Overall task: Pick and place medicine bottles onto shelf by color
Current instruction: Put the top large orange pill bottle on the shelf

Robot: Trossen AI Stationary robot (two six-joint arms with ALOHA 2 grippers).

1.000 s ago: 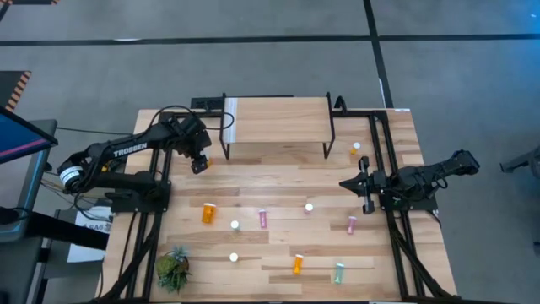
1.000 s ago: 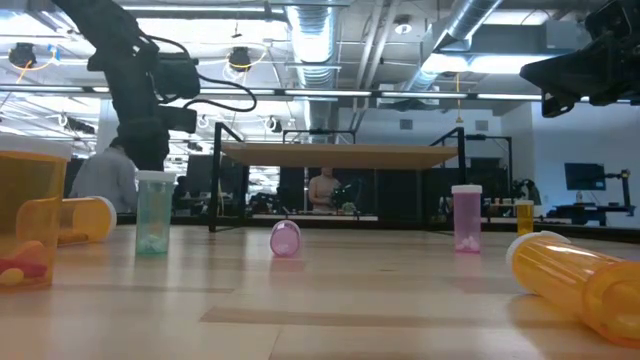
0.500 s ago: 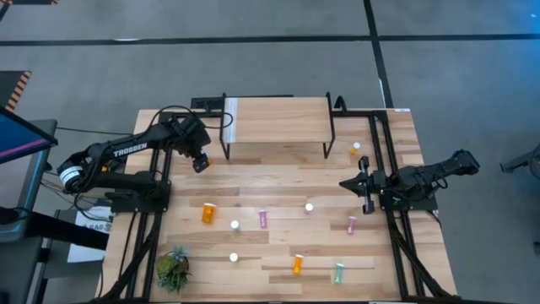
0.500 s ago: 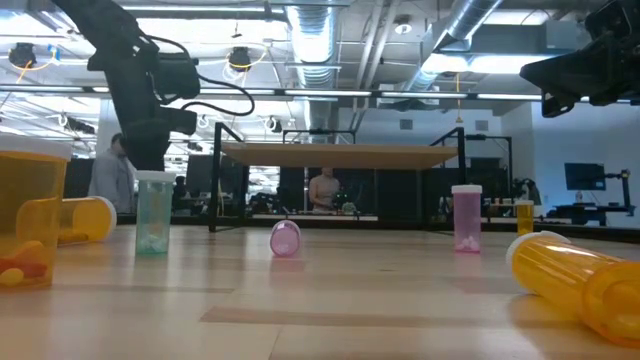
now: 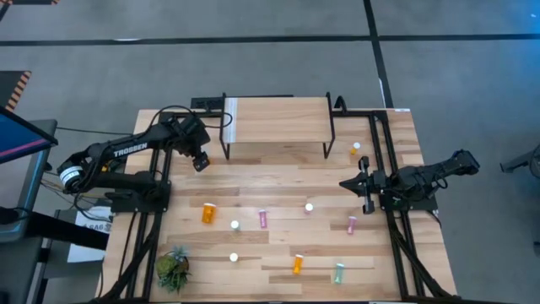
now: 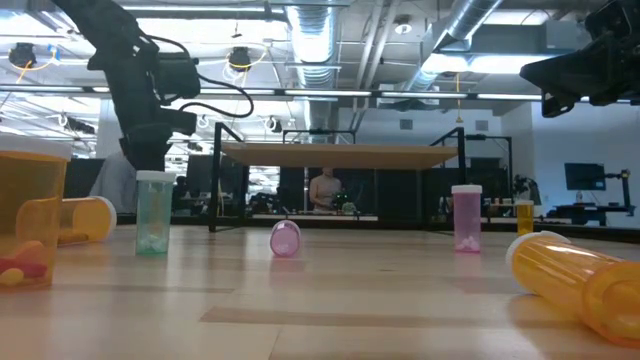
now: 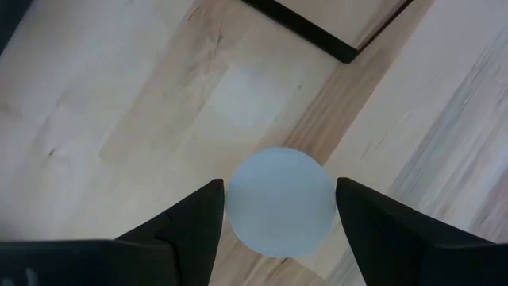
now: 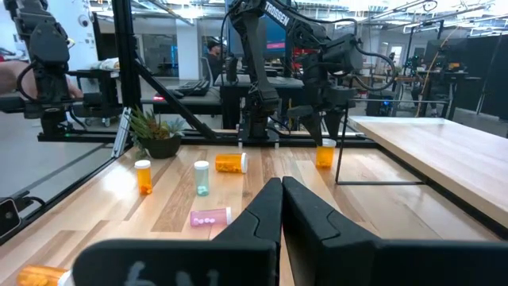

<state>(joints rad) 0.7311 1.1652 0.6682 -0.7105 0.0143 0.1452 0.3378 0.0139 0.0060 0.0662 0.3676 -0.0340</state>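
Left arm: reaching across the table's rear left, elbow bent, wrist turned down beside the front left leg of the shelf [image 5: 278, 118].
Left gripper [image 5: 200, 163]: pointing down, fingers [image 7: 186, 230] spread around the white cap of an orange bottle [image 8: 325, 152], cap seated between both pads; actual contact not clear.
Orange bottle: upright on the tabletop, just beside the shelf's left leg, near the end with the white strip.
Right arm: stretched level along the table's right side, well apart from the bottles.
Right gripper [image 5: 348, 184]: fingers pressed together, holding nothing, aimed toward the table's middle.
Other bottles: scattered over the front half of the table, some upright, some lying; one small orange bottle [image 5: 356, 150] by the shelf's right end.
Plant [image 5: 173, 268]: front left corner.
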